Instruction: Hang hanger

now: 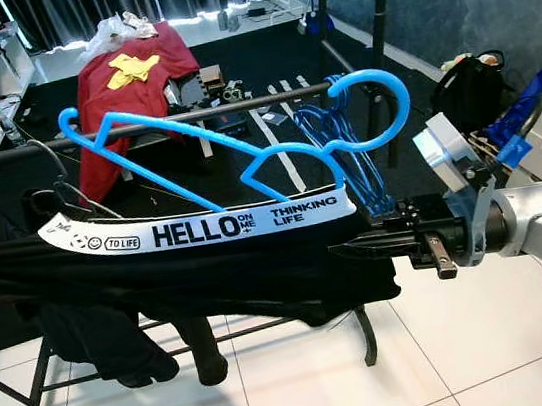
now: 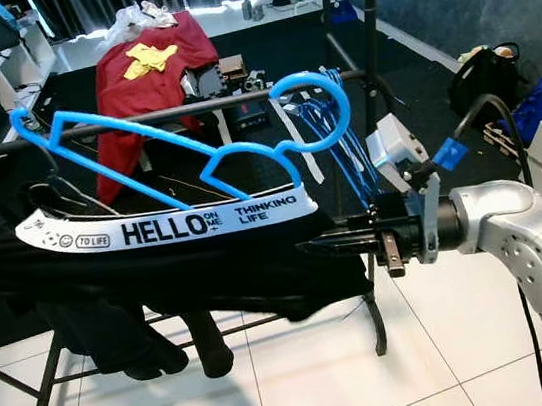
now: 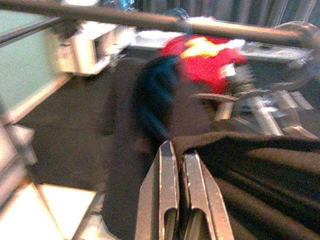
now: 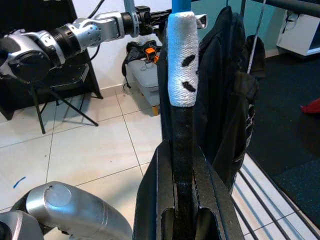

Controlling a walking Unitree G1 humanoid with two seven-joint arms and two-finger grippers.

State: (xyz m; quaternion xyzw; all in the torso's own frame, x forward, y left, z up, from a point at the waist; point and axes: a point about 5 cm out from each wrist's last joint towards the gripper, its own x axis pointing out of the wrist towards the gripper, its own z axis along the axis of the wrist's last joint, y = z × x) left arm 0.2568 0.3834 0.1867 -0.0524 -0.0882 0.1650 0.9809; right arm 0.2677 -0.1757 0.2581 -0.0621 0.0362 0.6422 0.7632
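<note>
You see one blue plastic hanger (image 1: 242,136) carrying a black shirt (image 1: 190,275); right gripper (image 1: 358,245) jaws clamp it, left gripper (image 3: 177,200) jaws pinch its fabric; dark rail (image 1: 139,126), white tile floor (image 1: 306,380).

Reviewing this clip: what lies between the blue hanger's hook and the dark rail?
Nothing: in the left eye view the blue plastic hanger has its hook in open air in front of the dark metal rail.

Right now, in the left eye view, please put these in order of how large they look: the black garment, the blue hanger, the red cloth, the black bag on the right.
1. black garment
2. blue hanger
3. red cloth
4. black bag

The red cloth and the bag lie farther back, so they may really be larger than they look.
</note>
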